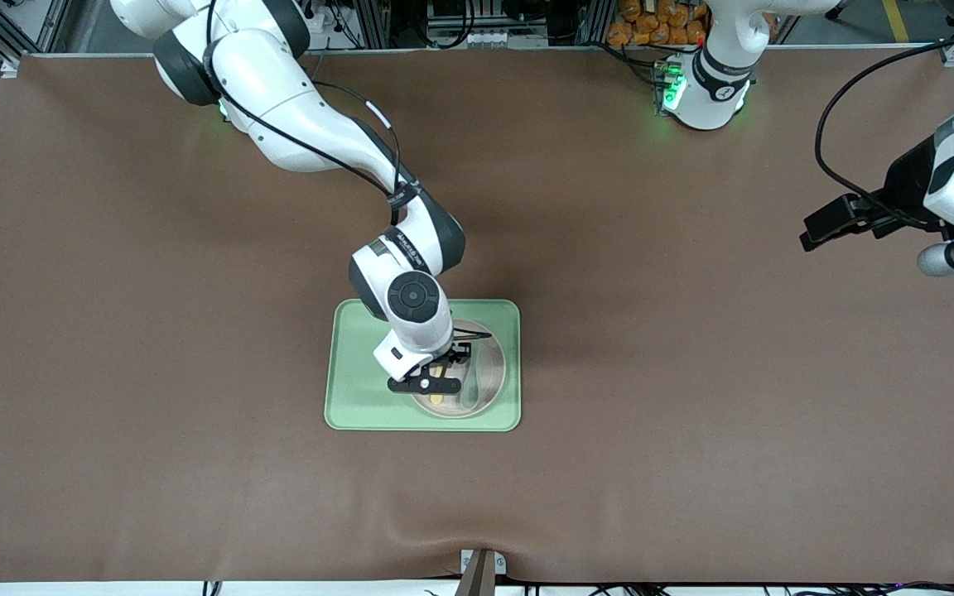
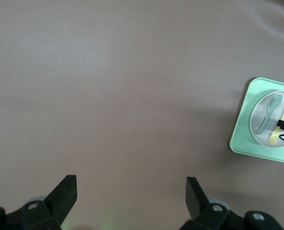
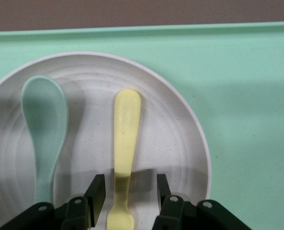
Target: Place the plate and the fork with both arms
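The off-white plate (image 1: 489, 364) sits on the light green tray (image 1: 357, 372). The pale yellow fork (image 1: 438, 393) lies on the plate beside a grey-green spoon (image 1: 473, 381). My right gripper (image 1: 436, 377) is low over the plate. In the right wrist view it (image 3: 130, 184) is open, with one finger on each side of the fork (image 3: 126, 129) near its neck and a gap between each finger and the fork. The plate (image 3: 170, 139) and spoon (image 3: 43, 124) show there too. My left gripper (image 1: 812, 236) waits open and empty over bare table at the left arm's end (image 2: 131, 184).
The tray (image 3: 242, 96) has bare green floor toward the right arm's end. In the left wrist view the tray (image 2: 244, 129), plate (image 2: 261, 108) and fork (image 2: 281, 122) show far off. The brown mat (image 1: 692, 372) covers the table.
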You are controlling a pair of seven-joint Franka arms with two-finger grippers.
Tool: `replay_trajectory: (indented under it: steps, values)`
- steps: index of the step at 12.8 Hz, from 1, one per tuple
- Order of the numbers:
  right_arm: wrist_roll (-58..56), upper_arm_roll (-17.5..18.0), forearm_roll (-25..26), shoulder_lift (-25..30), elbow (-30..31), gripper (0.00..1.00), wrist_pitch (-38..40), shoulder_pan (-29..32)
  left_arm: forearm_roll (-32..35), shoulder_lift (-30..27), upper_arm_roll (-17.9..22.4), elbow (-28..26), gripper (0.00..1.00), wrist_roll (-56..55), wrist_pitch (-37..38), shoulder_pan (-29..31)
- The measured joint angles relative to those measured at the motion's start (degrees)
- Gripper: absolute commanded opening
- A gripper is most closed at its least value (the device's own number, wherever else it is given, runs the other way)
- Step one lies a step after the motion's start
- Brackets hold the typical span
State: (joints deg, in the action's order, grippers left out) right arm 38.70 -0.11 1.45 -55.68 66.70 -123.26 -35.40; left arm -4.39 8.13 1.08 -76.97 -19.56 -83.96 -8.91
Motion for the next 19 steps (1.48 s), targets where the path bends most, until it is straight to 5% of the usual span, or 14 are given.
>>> replay_trajectory:
  steps: [6, 10, 19]
  values:
    - [0.5, 0.0, 0.0, -0.4, -0.1, 0.3, -0.1, -0.8, 0.2, -4.9, -0.7, -6.1, 1.0, 7.1, -0.3, 6.0]
    - [0.5, -0.2, 0.1, -0.5, -0.1, 0.01, -0.1, -0.8, 0.2, -5.5, -1.8, -7.6, 1.0, 7.2, -0.7, 6.4]
    - [0.8, -1.1, 0.1, 0.1, -5.1, 0.0, 6.2, -0.2, 0.2, -5.5, -2.5, -7.9, 1.0, 7.2, -1.1, 6.3]
